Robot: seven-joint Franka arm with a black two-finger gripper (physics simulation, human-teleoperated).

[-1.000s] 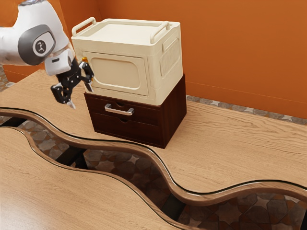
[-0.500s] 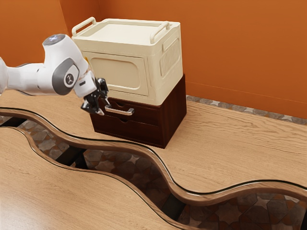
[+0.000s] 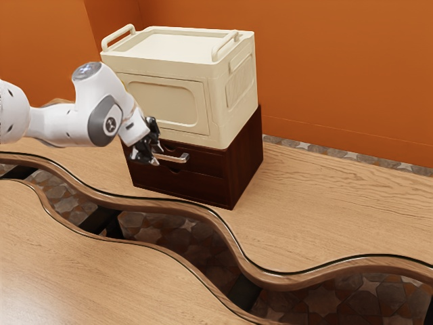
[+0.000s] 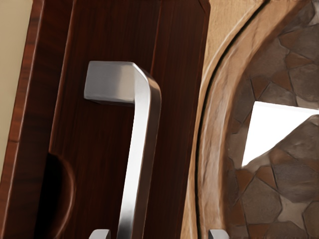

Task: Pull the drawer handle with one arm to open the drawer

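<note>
The gripper (image 3: 158, 154) is held open about the metal handle (image 3: 179, 159), by its end toward the exterior view's left. The handle is fixed to the near face of the upper drawer (image 3: 207, 164), seen shut; approach judged nearly complete, grasp and pull still to be done.

the dark brown wooden drawer (image 3: 208, 164) is shut, its front upright, and the shiny silver bar handle (image 4: 139, 154), bent back at its end, runs lengthwise across that front just below a rounded notch (image 4: 57, 191).
</note>
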